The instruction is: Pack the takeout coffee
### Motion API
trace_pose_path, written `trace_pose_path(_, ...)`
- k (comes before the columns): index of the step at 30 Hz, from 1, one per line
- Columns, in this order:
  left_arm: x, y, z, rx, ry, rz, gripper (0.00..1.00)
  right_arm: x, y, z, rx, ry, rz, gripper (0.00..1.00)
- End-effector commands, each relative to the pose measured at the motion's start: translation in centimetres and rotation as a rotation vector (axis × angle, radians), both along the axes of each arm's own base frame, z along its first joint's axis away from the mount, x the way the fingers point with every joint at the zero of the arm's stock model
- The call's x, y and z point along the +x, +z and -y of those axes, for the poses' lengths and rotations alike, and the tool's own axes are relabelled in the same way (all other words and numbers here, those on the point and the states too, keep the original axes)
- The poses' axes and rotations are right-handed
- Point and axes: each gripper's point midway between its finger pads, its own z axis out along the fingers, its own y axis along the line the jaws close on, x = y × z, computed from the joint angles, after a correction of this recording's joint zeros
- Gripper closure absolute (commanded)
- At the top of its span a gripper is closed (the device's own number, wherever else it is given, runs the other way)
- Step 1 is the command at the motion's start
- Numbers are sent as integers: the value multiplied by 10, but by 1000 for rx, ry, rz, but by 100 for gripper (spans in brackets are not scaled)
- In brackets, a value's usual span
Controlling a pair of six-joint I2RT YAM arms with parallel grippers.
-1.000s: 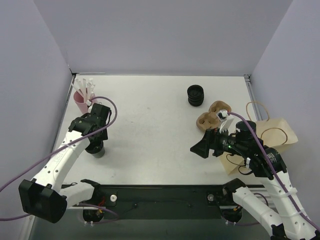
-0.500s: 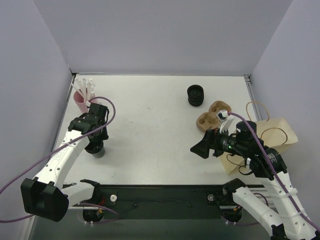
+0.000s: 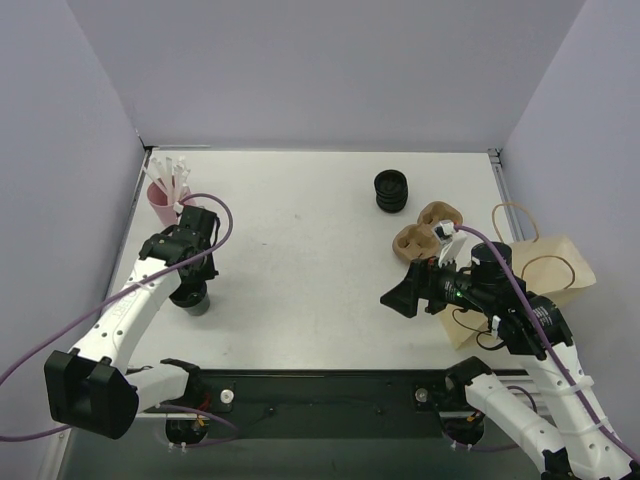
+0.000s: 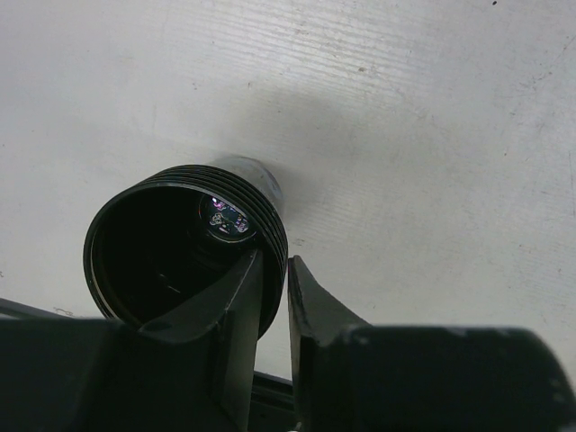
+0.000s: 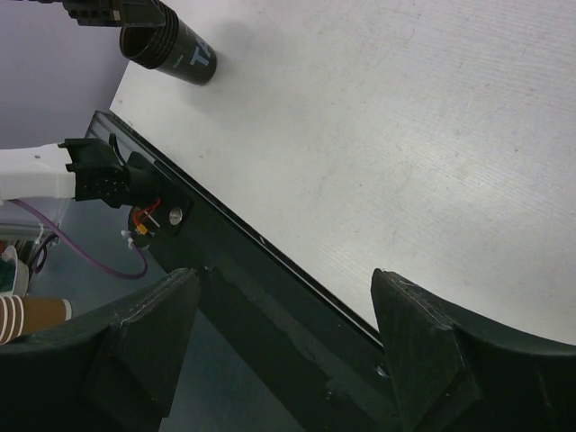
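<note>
Takeout coffee (image 3: 197,306) stands at the lower left of the overhead view, the left gripper (image 4: 274,263) closing on its rim. The right gripper (image 5: 283,292) gapes apart near the paper bag (image 3: 560,262). Lifting and bagging remain.

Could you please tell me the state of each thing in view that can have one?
left gripper: closing on the rim of the takeout coffee.
right gripper: open, empty.
takeout coffee: upright on the table.
brown paper bag: standing upright.
pink cup: upright, white sticks inside.
black ribbed rings: stacked.
</note>
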Motion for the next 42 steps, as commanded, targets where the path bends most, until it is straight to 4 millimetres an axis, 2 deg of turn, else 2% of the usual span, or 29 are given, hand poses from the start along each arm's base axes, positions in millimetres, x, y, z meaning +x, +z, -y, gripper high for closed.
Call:
trace_pose_path(1, 7, 0, 0, 0, 5, 20, 73, -1, 16, -1, 32, 15, 63, 21)
trace_pose_path(7, 6, -1, 1, 1, 2, 11, 82, -1, 16, -1, 31, 16, 64, 21)
trace_pose_path(15, 5, 9, -2, 8, 2, 19, 100, -1, 10, 0, 21, 13, 57, 20)
trace_pose_path(24, 7, 25, 0, 1, -16, 36, 100, -1, 11, 0, 23, 10, 60, 20)
trace_pose_path(31, 8, 26, 2, 1, -24, 17, 100, -1, 12, 0, 24, 7, 56, 20)
trace_pose_path(36, 6, 27, -7, 50, -15, 3, 100, 0, 13, 0, 24, 5, 55, 20)
trace_pose_path(42, 8, 44, -13, 85, -16, 20, 100, 0, 15, 0, 28, 2, 52, 20)
